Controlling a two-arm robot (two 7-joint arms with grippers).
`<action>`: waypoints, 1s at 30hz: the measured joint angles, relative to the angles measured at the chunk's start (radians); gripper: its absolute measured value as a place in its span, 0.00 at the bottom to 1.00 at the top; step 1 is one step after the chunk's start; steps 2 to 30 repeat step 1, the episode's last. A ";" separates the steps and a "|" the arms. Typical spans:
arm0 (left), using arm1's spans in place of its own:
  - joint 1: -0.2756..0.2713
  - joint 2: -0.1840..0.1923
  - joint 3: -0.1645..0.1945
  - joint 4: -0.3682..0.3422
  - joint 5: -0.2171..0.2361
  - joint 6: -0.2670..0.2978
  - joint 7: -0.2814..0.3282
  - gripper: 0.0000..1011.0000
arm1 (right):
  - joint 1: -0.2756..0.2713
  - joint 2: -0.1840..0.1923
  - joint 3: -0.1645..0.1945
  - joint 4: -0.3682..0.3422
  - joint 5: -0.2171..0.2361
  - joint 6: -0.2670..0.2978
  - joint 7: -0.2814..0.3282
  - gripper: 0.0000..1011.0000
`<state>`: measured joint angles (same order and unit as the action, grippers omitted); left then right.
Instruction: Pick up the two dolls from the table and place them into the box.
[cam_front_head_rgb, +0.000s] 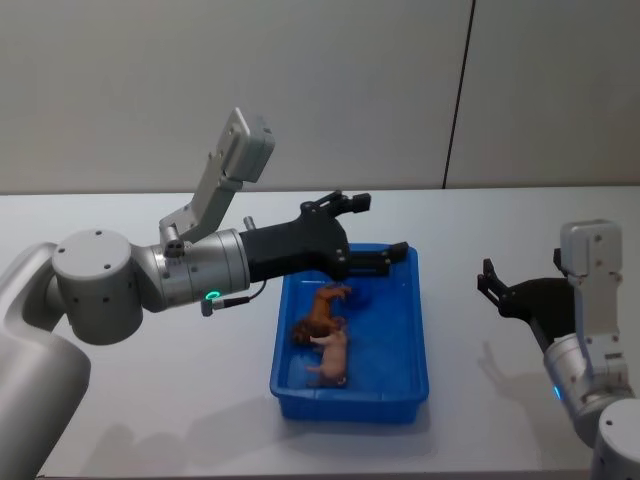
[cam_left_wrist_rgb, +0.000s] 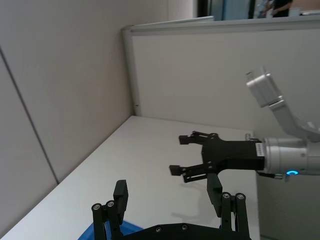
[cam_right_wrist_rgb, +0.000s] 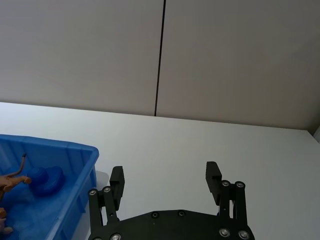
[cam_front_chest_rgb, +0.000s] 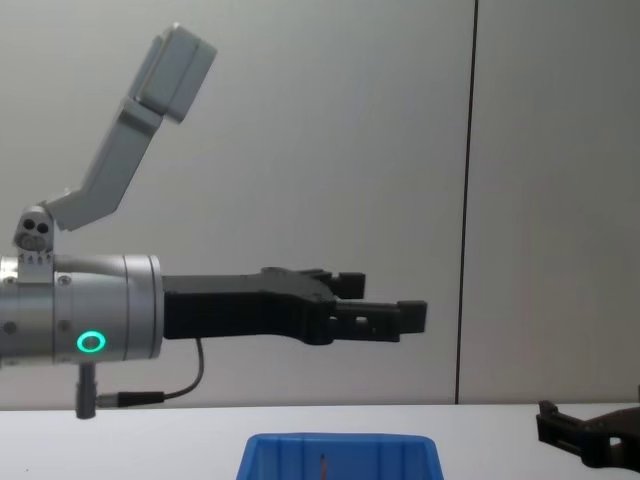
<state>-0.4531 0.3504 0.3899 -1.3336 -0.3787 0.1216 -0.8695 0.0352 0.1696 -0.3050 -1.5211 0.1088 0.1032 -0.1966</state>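
Two dolls lie in the blue box (cam_front_head_rgb: 412, 330) on the white table (cam_front_head_rgb: 150, 420): a brown one (cam_front_head_rgb: 322, 310) and, nearer me, a pale pink one (cam_front_head_rgb: 333, 358). My left gripper (cam_front_head_rgb: 378, 228) hovers above the box's far end, open with nothing in it; the chest view shows this left gripper (cam_front_chest_rgb: 385, 298) well above the box rim (cam_front_chest_rgb: 340, 442). My right gripper (cam_front_head_rgb: 487, 282) stays to the right of the box, open and holding nothing. From the right wrist, the right gripper (cam_right_wrist_rgb: 165, 177) points past the box wall (cam_right_wrist_rgb: 75, 160), and the brown doll (cam_right_wrist_rgb: 10, 181) shows inside.
A small round blue object (cam_right_wrist_rgb: 45, 180) sits in the box by the brown doll. A grey partition wall (cam_front_head_rgb: 400, 90) stands behind the table. The left wrist view looks across the table (cam_left_wrist_rgb: 145, 150) at the right gripper (cam_left_wrist_rgb: 182, 155).
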 joint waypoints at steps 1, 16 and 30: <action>-0.005 -0.003 0.002 0.006 -0.002 -0.003 -0.015 0.99 | 0.000 0.000 0.000 0.000 0.000 0.000 0.000 0.99; -0.005 -0.003 0.002 0.006 -0.002 -0.003 -0.015 0.99 | 0.000 0.000 0.000 0.000 0.000 0.000 0.000 0.99; -0.005 -0.003 0.002 0.006 -0.002 -0.003 -0.015 0.99 | 0.000 0.000 0.000 0.000 0.000 0.000 0.000 0.99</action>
